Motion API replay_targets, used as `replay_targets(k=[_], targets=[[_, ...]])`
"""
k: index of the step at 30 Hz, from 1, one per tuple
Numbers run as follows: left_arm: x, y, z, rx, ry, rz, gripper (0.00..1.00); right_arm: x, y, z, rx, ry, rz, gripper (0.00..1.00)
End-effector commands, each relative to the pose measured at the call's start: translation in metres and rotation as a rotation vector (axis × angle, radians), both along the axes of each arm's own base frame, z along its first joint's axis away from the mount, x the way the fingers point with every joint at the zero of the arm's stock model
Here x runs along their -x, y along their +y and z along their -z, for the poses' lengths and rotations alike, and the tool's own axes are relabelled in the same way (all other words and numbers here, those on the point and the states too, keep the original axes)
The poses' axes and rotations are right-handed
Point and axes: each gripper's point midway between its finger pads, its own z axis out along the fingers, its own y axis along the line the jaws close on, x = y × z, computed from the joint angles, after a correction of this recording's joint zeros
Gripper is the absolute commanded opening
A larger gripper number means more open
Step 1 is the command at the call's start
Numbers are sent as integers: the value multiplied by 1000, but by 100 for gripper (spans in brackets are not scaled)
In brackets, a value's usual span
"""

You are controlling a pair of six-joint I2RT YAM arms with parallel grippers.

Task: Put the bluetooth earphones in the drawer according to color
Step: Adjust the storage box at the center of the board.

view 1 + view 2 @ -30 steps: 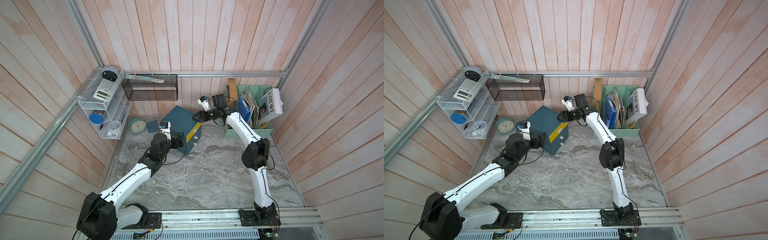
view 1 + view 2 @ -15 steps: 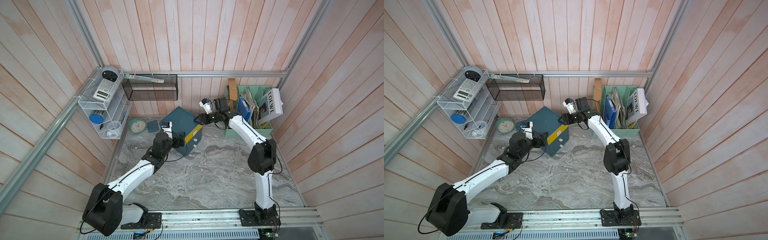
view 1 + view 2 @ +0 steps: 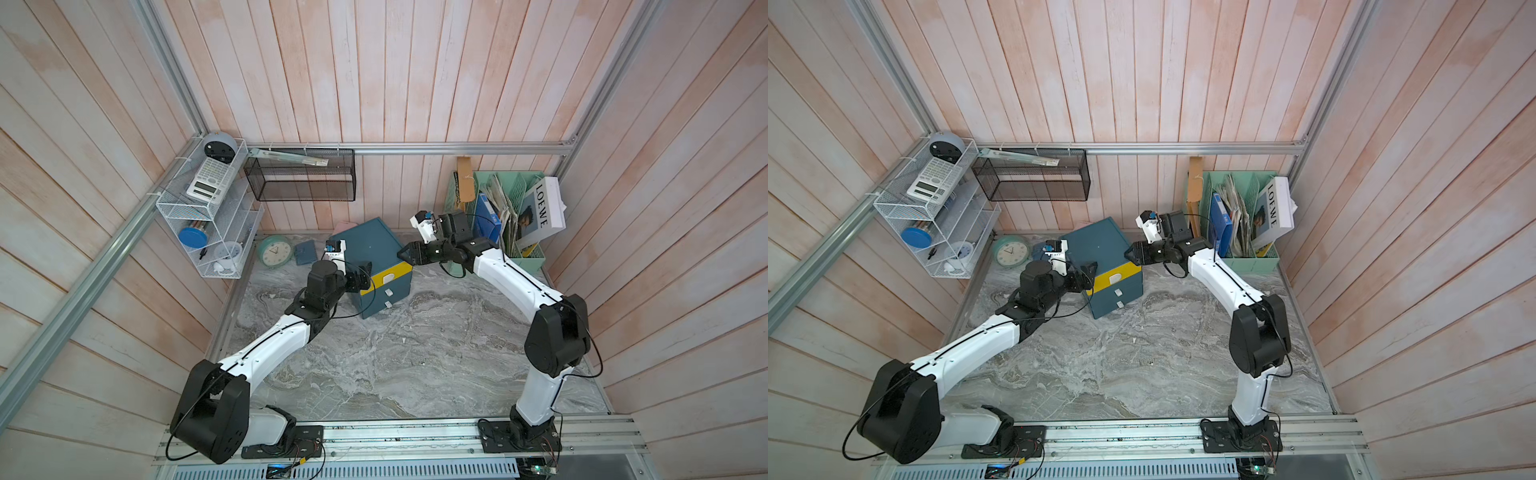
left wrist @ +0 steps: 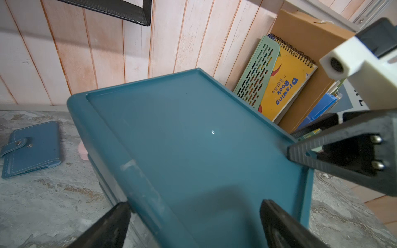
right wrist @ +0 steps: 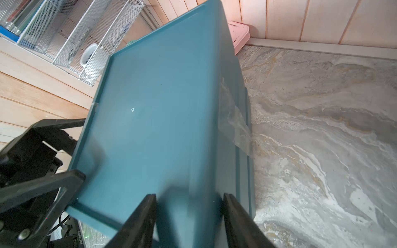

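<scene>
**Left gripper** (image 3: 367, 275): jaws are standing wide apart. In the left wrist view one finger (image 4: 111, 223) is lying outside the cabinet's side wall and the other over its top panel, so the front corner is sitting between them. No squeeze is showing. A blue wallet (image 4: 32, 148) is lying on the marble beyond that outer finger, clear of it.

**Drawer cabinet** (image 3: 368, 243): it is standing between the two grippers and skewed to the back wall. The yellow drawer (image 3: 386, 277) and the two teal ones below are all looking shut. No earphone cases are showing in any view, so I cannot tell where they are.

**Right gripper** (image 3: 402, 254): jaws are partway apart, straddling the cabinet's top side edge at the opposite corner (right wrist view (image 5: 189, 196)). I cannot tell whether the pads are bearing on it.

**Step (judgement):** the arms are squaring or steadying the cabinet; sorting is not under way here.

**Next:** both holds are needing to be firm and to move together, or the cabinet twists. Then one gripper is needing to pinch a small white handle.
</scene>
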Motion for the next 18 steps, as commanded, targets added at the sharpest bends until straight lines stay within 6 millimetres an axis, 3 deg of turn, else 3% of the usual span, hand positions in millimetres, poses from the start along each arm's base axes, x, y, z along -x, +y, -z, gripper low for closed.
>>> replay_targets(k=[1, 10, 18], targets=[[0, -18, -8, 15, -9, 84, 100, 40, 10, 22, -3, 121, -57, 51], [-10, -32, -1, -11, 36, 139, 100, 74, -3, 43, 8, 159, -13, 51], [-19, -46, 13, -1, 90, 184, 100, 89, -12, 50, 13, 176, 27, 51]])
